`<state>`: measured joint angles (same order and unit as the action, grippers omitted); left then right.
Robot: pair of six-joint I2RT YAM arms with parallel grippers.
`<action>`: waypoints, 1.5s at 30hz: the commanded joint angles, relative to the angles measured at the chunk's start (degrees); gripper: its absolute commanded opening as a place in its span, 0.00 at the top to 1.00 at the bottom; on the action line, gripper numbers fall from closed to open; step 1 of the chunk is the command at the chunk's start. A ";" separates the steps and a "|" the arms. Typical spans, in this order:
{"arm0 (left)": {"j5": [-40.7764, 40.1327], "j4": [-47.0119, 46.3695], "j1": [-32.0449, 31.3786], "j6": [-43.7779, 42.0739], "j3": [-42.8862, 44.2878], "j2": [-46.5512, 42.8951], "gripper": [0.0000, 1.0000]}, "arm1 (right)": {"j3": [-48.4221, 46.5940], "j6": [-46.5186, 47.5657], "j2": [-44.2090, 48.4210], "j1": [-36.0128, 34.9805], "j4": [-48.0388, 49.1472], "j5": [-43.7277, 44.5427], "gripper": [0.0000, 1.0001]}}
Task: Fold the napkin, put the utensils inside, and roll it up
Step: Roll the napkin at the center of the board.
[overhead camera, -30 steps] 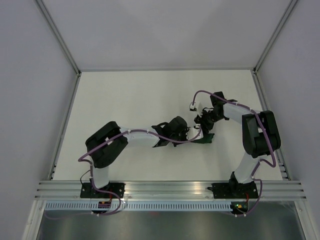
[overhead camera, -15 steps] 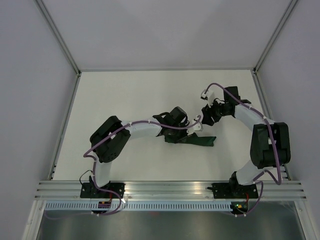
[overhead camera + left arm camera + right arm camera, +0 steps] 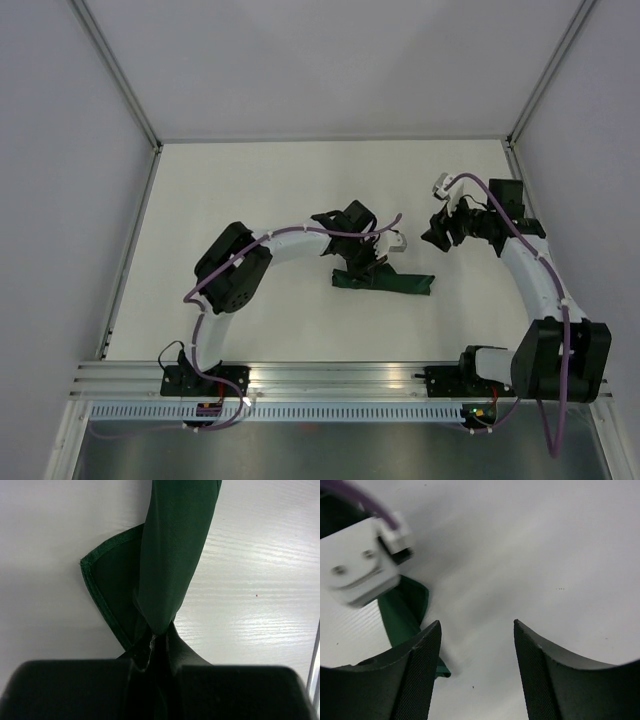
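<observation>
My left gripper [image 3: 156,639] has just clamped shut on the napkin [image 3: 172,550], left of its middle. My right gripper [image 3: 477,672] has let go, spread its jaws wide and drawn back to the right, holding nothing. A second ago both sat bunched over the cloth. Now the napkin lies as a long, narrow dark green bundle mid-table, stretching to both sides of my pinch. I judge the rolling nearly done (the utensils are nowhere in view, perhaps wrapped inside). The table [image 3: 250,190] is white and faintly grained, white walls [image 3: 330,70] enclose it, and a metal rail [image 3: 340,378] runs along the near edge.
</observation>
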<state>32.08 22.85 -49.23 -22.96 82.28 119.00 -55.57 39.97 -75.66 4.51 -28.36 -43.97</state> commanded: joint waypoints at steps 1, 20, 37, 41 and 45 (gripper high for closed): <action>4.48 10.89 1.07 2.31 1.64 6.05 0.98 | 3.45 11.16 5.60 -0.03 -6.85 -7.01 0.34; 9.50 25.30 1.86 2.92 12.20 17.93 0.98 | 28.84 14.09 19.68 -36.58 8.84 23.13 0.29; 10.55 26.72 2.91 3.27 15.72 16.62 0.62 | 31.14 13.47 9.92 -44.85 15.36 33.07 0.50; 10.46 24.88 4.23 5.11 17.91 12.94 0.52 | 29.74 11.89 7.46 -44.77 13.16 32.72 0.56; 9.33 20.84 6.60 8.54 19.23 8.99 0.50 | 28.06 8.91 4.30 -44.77 11.40 32.19 0.59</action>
<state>48.80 48.34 -45.58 -17.21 99.53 132.00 -26.39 52.16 -68.69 -40.03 -12.91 -13.17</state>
